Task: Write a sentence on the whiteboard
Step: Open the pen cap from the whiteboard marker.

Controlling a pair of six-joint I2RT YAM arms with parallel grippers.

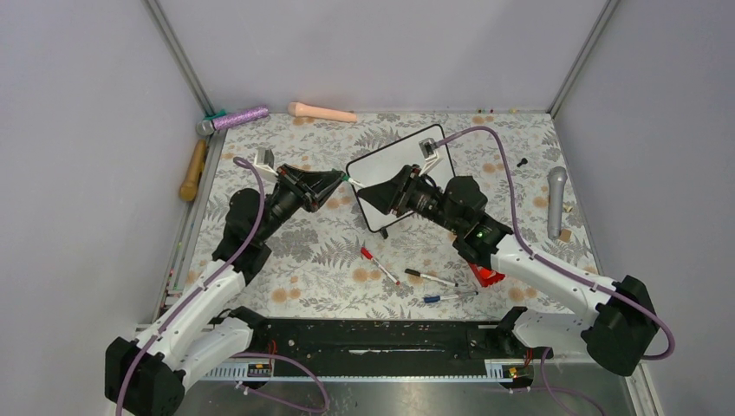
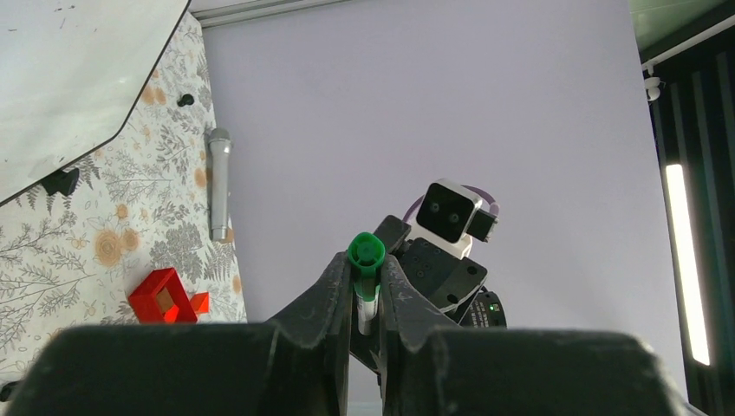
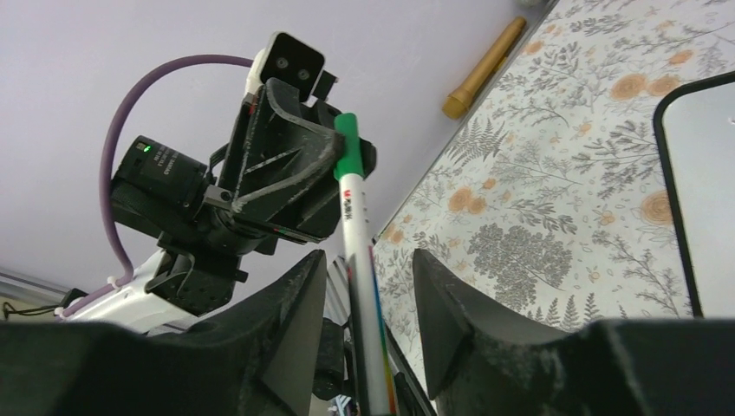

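The whiteboard [image 1: 390, 161] lies on the floral table at centre back, its black frame partly under my right arm. Its visible face [image 2: 69, 78] is blank, and the sentence is out of view. My left gripper [image 1: 341, 179] is shut on the capped end of a green marker [image 2: 366, 251], held in the air left of the board. My right gripper [image 1: 362, 186] faces it tip to tip. Its jaws straddle the marker's white barrel [image 3: 354, 208], open, with a gap on each side.
Red [image 1: 379, 264], black [image 1: 431, 277] and blue [image 1: 446, 296] pens lie near the front. A red block [image 1: 485, 276] sits under my right arm. A grey microphone [image 1: 556, 199] lies at the right, a wooden pin [image 1: 192, 169] and a purple microphone [image 1: 236, 117] at the left.
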